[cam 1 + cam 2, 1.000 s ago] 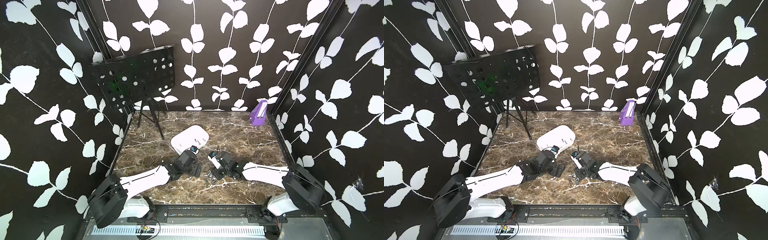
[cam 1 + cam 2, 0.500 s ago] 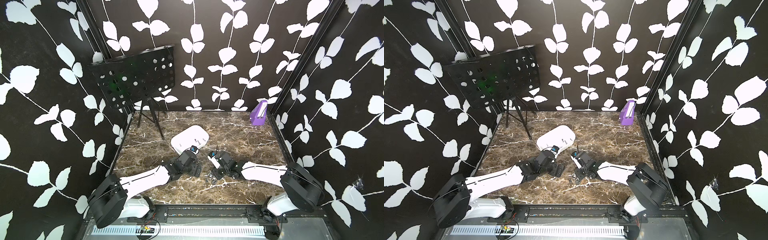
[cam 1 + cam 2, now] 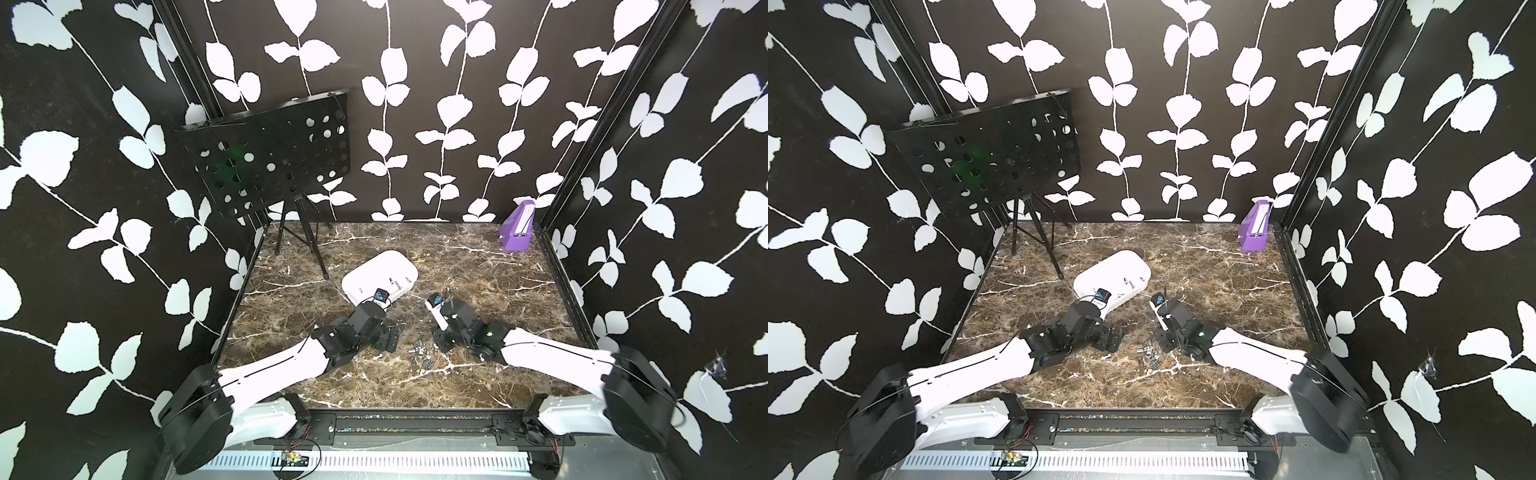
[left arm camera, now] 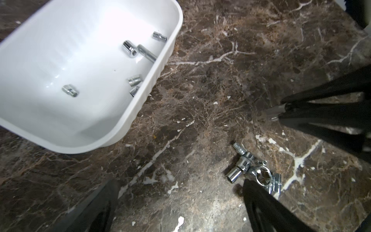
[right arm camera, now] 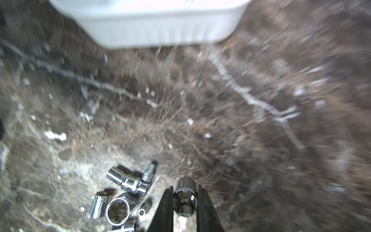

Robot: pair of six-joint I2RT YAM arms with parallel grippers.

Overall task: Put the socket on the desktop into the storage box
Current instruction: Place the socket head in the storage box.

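1. The storage box (image 4: pixel 60 60) is sitting open on the tabletop (image 3: pixel 457 266), just ahead of the left hand (image 4: pixel 178 181). It is farther ahead of the right hand (image 5: pixel 185 189), with bare marble in between.
2. The box is holding several boxed sockets (image 4: pixel 130 49). Most are lying along the wall facing the right hand, and one is lying apart on the white floor.
3. The right hand is pinching one socket (image 5: pixel 184 202) between narrowly set fingers, the socket's open end facing the wrist camera. The hand is rising over the tabletop, and the socket is clear of it.
4. The loose sockets (image 5: pixel 122 188) are lying in a cluster on the tabletop just beside the right hand, between it and the left hand.
5. The left hand is spreading wide and gripping nothing, with one finger (image 4: pixel 261 204) reaching just beside the cluster.
6. Both arms are stretching over the tabletop, angling inward toward the box.
7. A purple box (image 3: pixel 517 230) is standing well beyond the right hand, and its contents are too small to make out.
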